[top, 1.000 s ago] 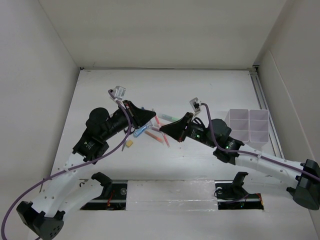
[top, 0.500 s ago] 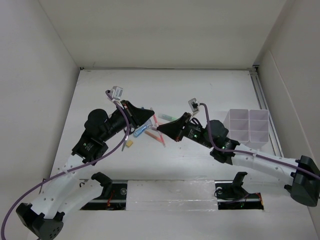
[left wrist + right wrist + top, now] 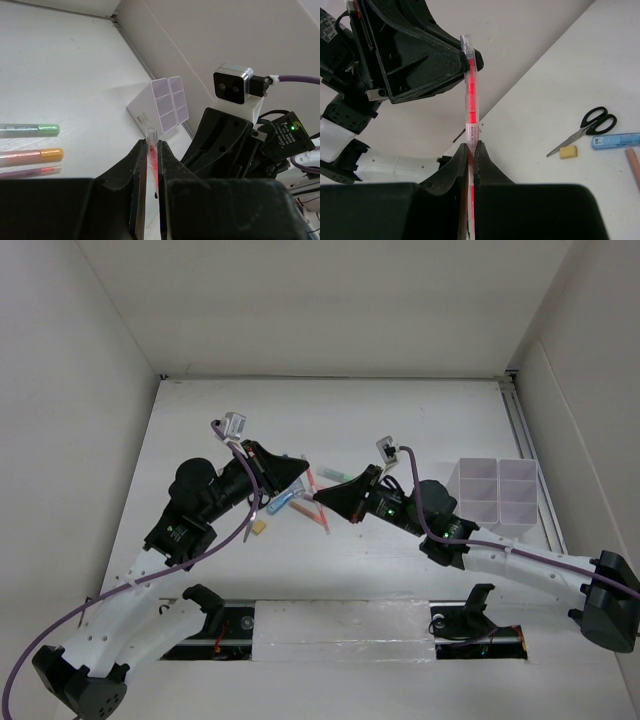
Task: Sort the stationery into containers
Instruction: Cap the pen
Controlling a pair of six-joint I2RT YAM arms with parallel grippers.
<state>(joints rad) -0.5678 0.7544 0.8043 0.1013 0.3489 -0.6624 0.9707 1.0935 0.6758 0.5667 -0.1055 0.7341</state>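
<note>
white table (image 3: 400, 410) — left jaws, right jaws each clamp red pen (image 3: 470, 100)

Left gripper (image 3: 303, 476) and right gripper (image 3: 322, 498), joined by the red pen (image 3: 470, 100), bar the middle — far table (image 3: 400, 415) lies open.

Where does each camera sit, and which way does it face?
Top external: above, behind the bases, looking down on the table; both arms show.
Left wrist: faces the organiser and right arm; left tool shut on a red pen.
Right wrist: faces the left arm and scissors; right tool shut on a red pen.
Shared: each wrist view catches the other arm.
</note>
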